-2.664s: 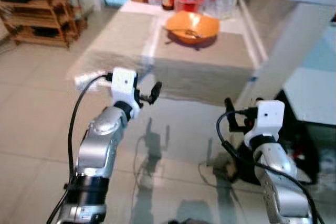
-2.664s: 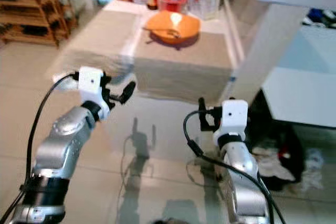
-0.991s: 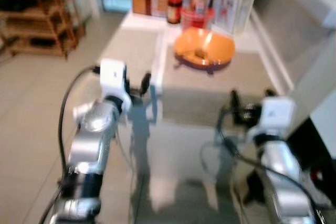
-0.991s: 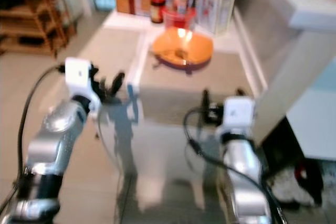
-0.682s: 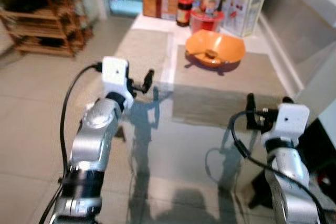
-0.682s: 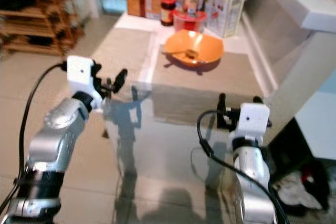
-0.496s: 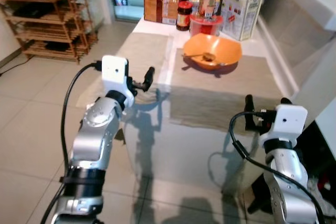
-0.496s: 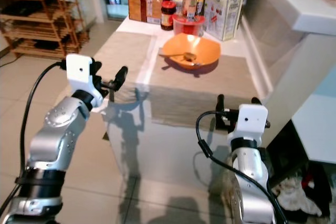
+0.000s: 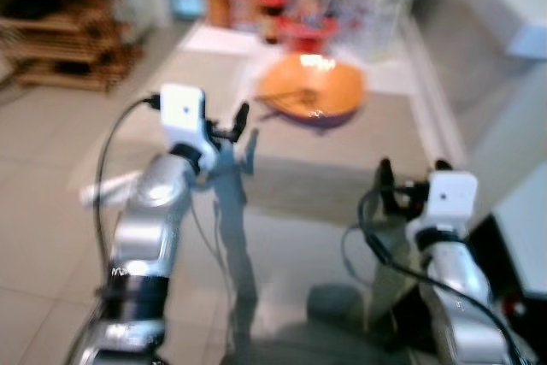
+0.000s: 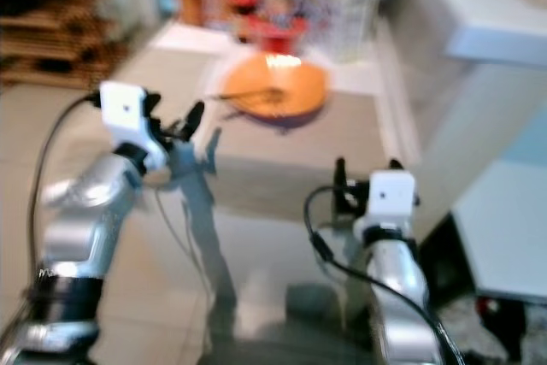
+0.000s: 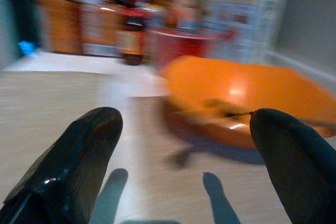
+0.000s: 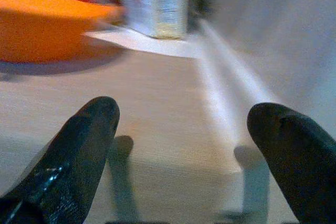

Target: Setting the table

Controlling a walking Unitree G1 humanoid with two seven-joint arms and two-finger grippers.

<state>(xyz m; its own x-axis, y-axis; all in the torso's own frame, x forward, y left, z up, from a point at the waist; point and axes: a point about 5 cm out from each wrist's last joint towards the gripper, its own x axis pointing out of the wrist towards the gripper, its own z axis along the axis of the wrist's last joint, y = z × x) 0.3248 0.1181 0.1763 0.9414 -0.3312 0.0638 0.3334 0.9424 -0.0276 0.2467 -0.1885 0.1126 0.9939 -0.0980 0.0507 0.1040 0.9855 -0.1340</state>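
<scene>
Both jaws spread wide, nothing between them. Left gripper (image 11: 184, 145) held above the near part of the table (image 9: 342, 262), aimed toward the orange bowl (image 9: 311, 96). Right gripper (image 12: 184, 145) held over the beige placemat (image 12: 157, 108) on the table's right side, near the grey wall (image 12: 273, 30).

Labels: none legible; head views and wrist views are motion-blurred. Printing on the white carton (image 11: 247, 17) cannot be read.

Containers: orange bowl sits on the placemat toward the far end of the table, with a utensil (image 11: 231, 113) lying in it; other contents cannot be made out. Behind it stand a red tub (image 11: 184, 43), a dark jar (image 11: 131, 43) and assorted packets, contents not discernible.

Surface and room: tabletop with matte beige placemats, shadowed near the robot. Pale tiled floor (image 9: 43, 160) to the left, wooden shelf rack (image 9: 60, 32) beyond.
</scene>
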